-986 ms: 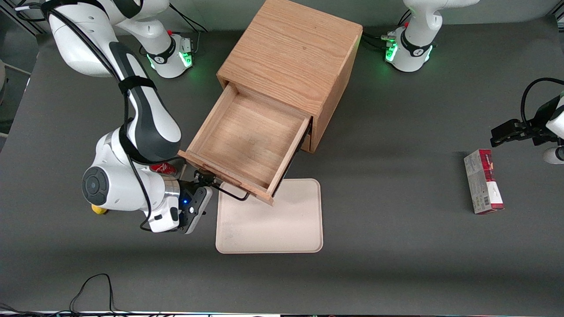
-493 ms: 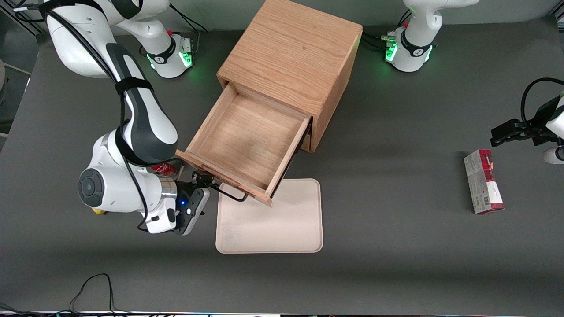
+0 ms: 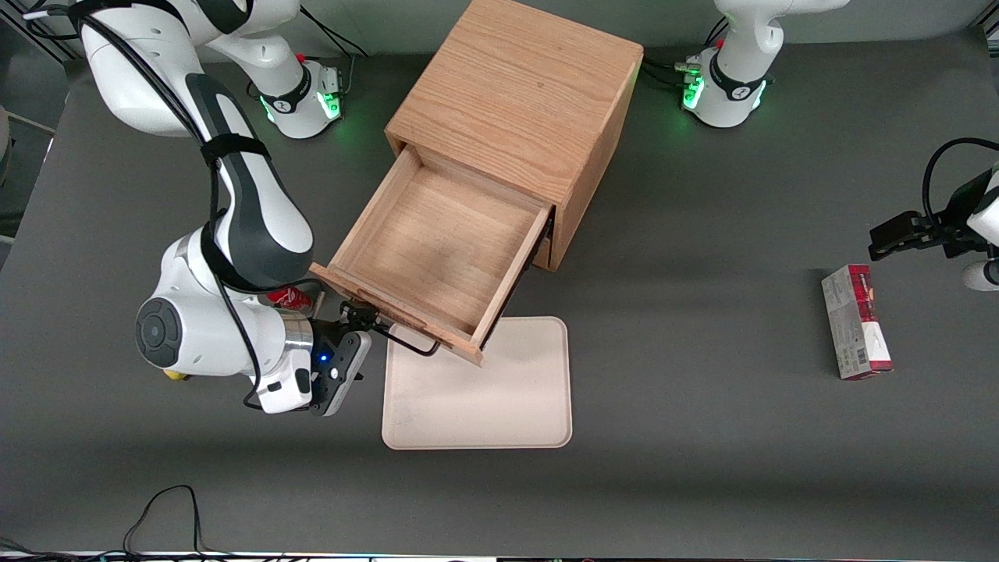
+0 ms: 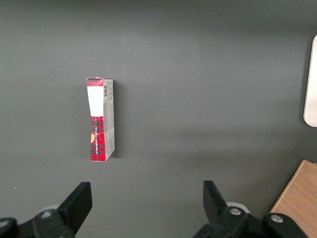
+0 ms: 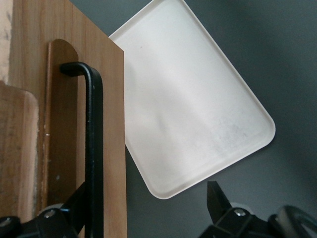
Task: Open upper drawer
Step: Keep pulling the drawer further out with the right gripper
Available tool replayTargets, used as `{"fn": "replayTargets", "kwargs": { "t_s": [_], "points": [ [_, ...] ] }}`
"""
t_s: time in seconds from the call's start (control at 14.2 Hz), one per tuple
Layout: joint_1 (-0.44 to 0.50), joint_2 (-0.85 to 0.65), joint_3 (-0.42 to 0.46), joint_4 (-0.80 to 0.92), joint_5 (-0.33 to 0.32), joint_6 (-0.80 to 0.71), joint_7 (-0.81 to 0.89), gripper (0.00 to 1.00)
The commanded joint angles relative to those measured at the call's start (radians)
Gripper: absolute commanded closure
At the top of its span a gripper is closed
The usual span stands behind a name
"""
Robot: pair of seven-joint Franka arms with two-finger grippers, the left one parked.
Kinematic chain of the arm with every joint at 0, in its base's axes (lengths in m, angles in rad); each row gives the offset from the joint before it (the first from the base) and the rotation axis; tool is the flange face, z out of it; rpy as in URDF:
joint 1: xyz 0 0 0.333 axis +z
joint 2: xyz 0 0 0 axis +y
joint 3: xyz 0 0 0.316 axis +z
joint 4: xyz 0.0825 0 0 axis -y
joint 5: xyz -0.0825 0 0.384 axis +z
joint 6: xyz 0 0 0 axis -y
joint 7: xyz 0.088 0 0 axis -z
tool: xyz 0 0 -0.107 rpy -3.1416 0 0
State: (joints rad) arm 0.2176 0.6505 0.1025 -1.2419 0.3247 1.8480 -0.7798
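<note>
The upper drawer (image 3: 441, 250) of the oak cabinet (image 3: 515, 94) stands pulled far out, and its plain wooden tray shows bare inside. A black bar handle (image 3: 414, 343) runs along the drawer front (image 5: 111, 124). My gripper (image 3: 360, 318) sits at the end of that handle toward the working arm's end of the table. In the right wrist view the gripper (image 5: 146, 198) is open, its fingers wide apart. The handle (image 5: 94, 148) passes between them, close against one finger (image 5: 74, 206), while the other finger (image 5: 216, 196) hangs over the table. The lower drawer is hidden under the open one.
A cream tray (image 3: 476, 390) lies flat on the table, partly under the drawer front (image 5: 188, 99). A red can (image 3: 287, 298) and a yellow object (image 3: 175, 373) peek out beneath my arm. A red-and-white box (image 3: 856, 320) lies toward the parked arm's end (image 4: 100, 119).
The drawer has hardly moved, and my wrist has stayed nearly in place with it.
</note>
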Motion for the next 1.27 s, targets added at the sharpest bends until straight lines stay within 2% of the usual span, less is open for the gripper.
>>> {"fn": "replayTargets", "kwargs": {
  "t_s": [0.0,0.42,0.85,1.06,1.2],
  "points": [
    [-0.024,0.021,0.003,0.081,0.027,-0.007,-0.016,0.0],
    [-0.023,0.021,0.005,0.087,0.027,-0.01,-0.013,0.0],
    [-0.024,0.006,-0.012,0.131,0.008,-0.142,-0.013,0.0],
    [-0.027,-0.043,-0.013,0.124,-0.059,-0.173,-0.012,0.0],
    [-0.04,-0.066,-0.052,0.114,-0.07,-0.209,0.022,0.01]
  ]
}}
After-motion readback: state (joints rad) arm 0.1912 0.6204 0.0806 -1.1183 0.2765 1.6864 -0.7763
